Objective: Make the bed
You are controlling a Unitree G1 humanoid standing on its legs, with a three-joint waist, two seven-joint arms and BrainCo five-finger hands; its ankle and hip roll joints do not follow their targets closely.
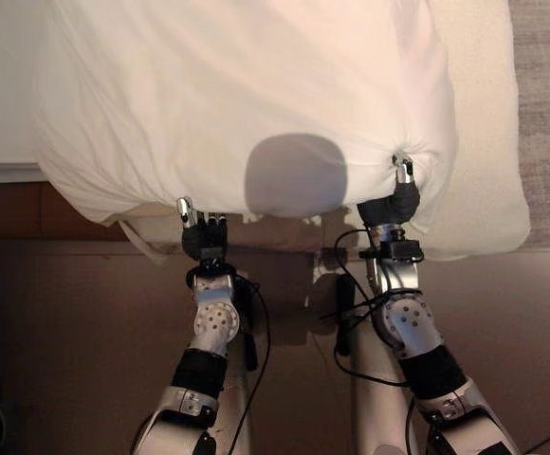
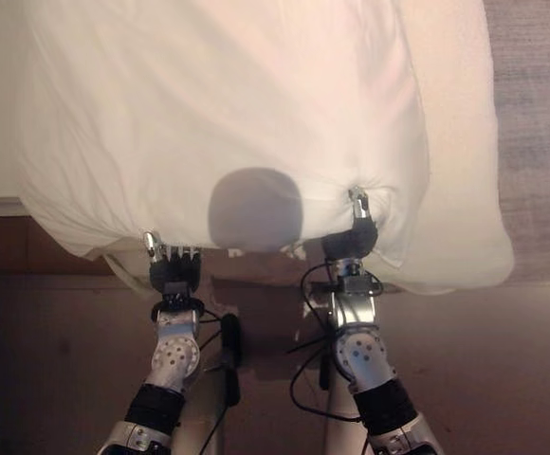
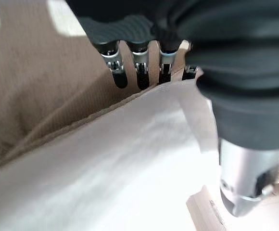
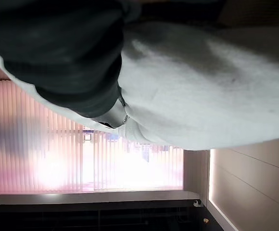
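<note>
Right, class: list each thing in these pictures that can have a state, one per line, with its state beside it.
White duvet: bunched and puffed up, not spread flat, its near edge lifted off the bed.
Bed: unmade, its pale cover exposed beside the duvet.
Left hand: fingers open at the duvet's near edge.
Right hand: pinching the duvet, cloth puckered round it.

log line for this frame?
task: make bed | left hand: open at white cloth duvet near edge | right hand: pinching same edge | duvet bunched on bed
</note>
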